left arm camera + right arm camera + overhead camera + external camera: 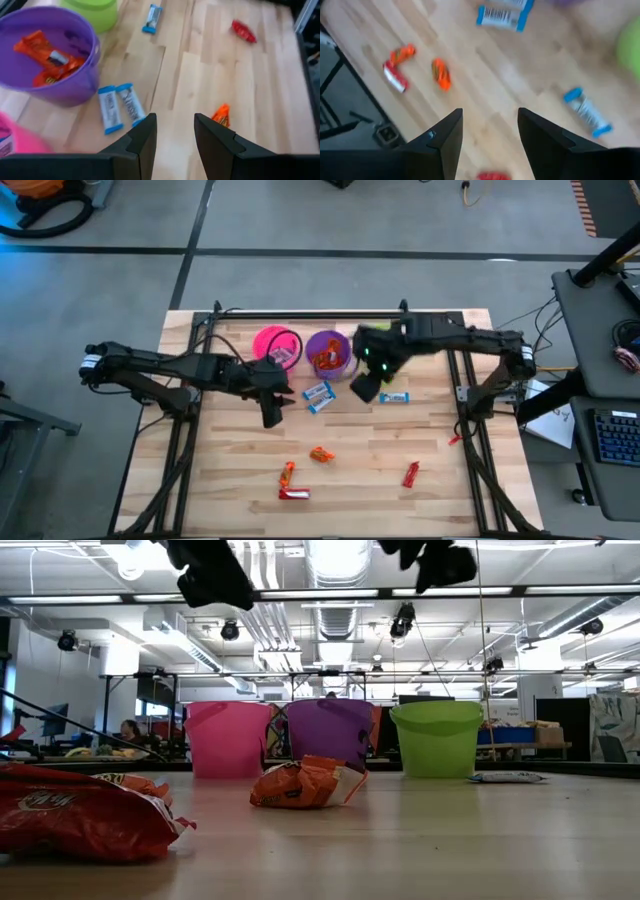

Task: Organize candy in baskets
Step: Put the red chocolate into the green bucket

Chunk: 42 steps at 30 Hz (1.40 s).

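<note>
my left hand [172,137] hovers over the bench [380,470], fingers spread, nothing between them, just beside two blue bars [120,106]. my right hand [487,135] hangs near the green basket [436,738], fingers spread and empty. left wrist view looks inside the purple basket [75,85]: orange candy [47,57] lies in it. low view shows the pink basket [227,738], purple and green in a row, an orange bar [305,783] in front. high view adds loose red bars [410,473] toward the near edge.
</note>
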{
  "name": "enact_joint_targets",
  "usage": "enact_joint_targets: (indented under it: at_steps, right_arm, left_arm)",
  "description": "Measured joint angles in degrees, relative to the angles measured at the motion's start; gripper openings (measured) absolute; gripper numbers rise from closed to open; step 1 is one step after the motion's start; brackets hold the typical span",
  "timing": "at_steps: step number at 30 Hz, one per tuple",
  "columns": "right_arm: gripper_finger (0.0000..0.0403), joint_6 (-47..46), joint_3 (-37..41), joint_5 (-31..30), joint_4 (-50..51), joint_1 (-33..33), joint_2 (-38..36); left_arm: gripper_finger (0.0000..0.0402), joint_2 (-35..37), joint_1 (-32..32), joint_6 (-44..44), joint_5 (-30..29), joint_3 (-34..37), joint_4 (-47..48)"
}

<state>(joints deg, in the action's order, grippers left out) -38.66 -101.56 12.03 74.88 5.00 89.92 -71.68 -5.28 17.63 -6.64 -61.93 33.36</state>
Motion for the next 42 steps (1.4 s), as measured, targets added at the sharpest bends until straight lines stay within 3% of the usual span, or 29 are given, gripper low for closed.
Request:
enact_joint_targets:
  at_steps: [9,17,28,37,42]
  right_arm:
    - [0.0188,-11.83,2.36,-5.78,7.93,-11.18,-0.14]
    - [0.0188,-24.62,13.02,-7.60,6.32,-19.46,-3.84]
    - [0.0188,-48.52,31.90,-7.62,-10.20,-31.40,-12.03]
    - [0.0188,-61.60,45.22,-7.73,-25.44,-38.13,-12.49]
    - [0.0187,-68.68,50.73,-9.26,-30.91,-40.42,-12.49]
  left_arm:
    - [0.0115,-1.53,-1.62,4.37,-0.20,-0.04,-4.79]
    - [0.0115,-1.46,-1.92,6.93,-0.32,-0.22,-8.29]
    - [0.0115,-1.44,-3.76,15.28,-0.30,-2.37,-14.25]
    - [0.0115,-1.42,-7.60,20.64,-0.45,-4.79,-14.05]
    - [0.0115,-1.50,-10.91,23.52,-3.52,-4.76,-13.86]
